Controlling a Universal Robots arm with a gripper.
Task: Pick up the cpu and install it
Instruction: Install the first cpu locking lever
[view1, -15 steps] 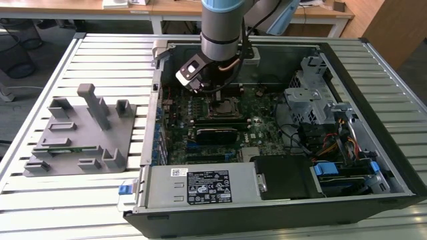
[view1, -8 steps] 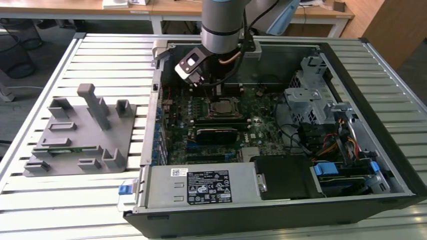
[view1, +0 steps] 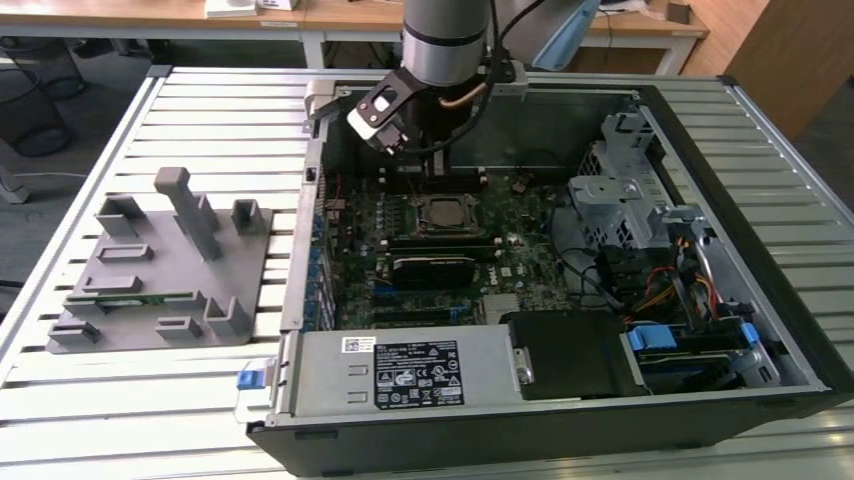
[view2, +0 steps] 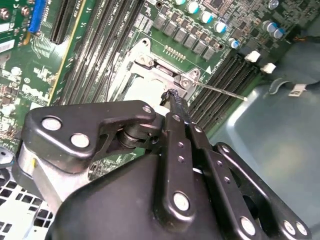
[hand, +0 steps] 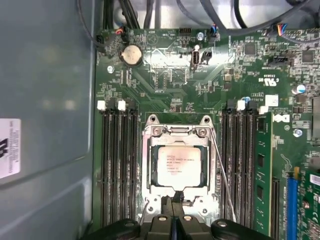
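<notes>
I see the cpu (hand: 179, 167) lying lid-up in the motherboard socket (hand: 149, 175), framed by its metal bracket. My gripper (hand: 173, 202) hangs just beside the socket's edge inside the computer case (view1: 787, 330). Its fingers are pressed together and hold nothing.

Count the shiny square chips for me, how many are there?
1. The cpu lies in the socket frame in the middle of the green board, between the black slot rows. Others may be hidden.
</notes>
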